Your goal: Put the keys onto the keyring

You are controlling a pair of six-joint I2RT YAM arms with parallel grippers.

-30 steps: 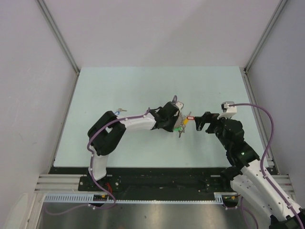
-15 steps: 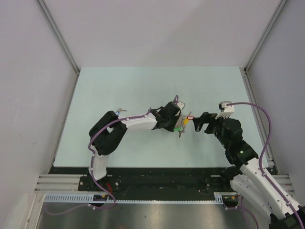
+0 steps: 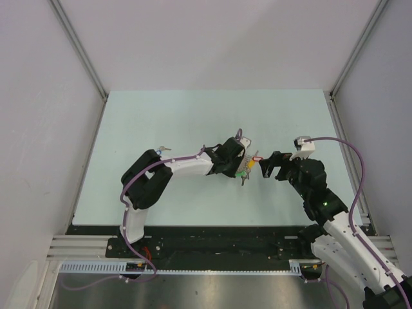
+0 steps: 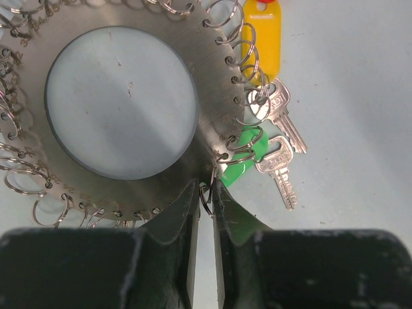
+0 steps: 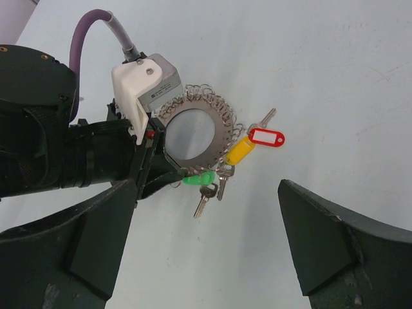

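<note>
The left gripper point(image 4: 205, 193) nips the rim of the keyring point(image 4: 212, 109), mid-table point(image 3: 193, 116).
Pinch firmly and level; the right gripper point(image 3: 269, 165), spread wide beside the red tag point(image 5: 266, 137), should take hold of the keyring, so the left one can fetch the loose key point(image 3: 165, 149) lying well left.

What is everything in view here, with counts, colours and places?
keyring: one, silver metal disc edged with small split rings, table centre
red tag, yellow tag, green tag: one each, hanging from the keyring's edge on the side facing the right arm
hung keys: three visible, silver, beside those tags
loose key: one, silver with what looks like a blue tag, on the table by the left arm's elbow
table: one, pale green
left gripper: one, black, shut on the keyring's edge
right gripper: one, black, open, close to the red tag, not touching
</note>
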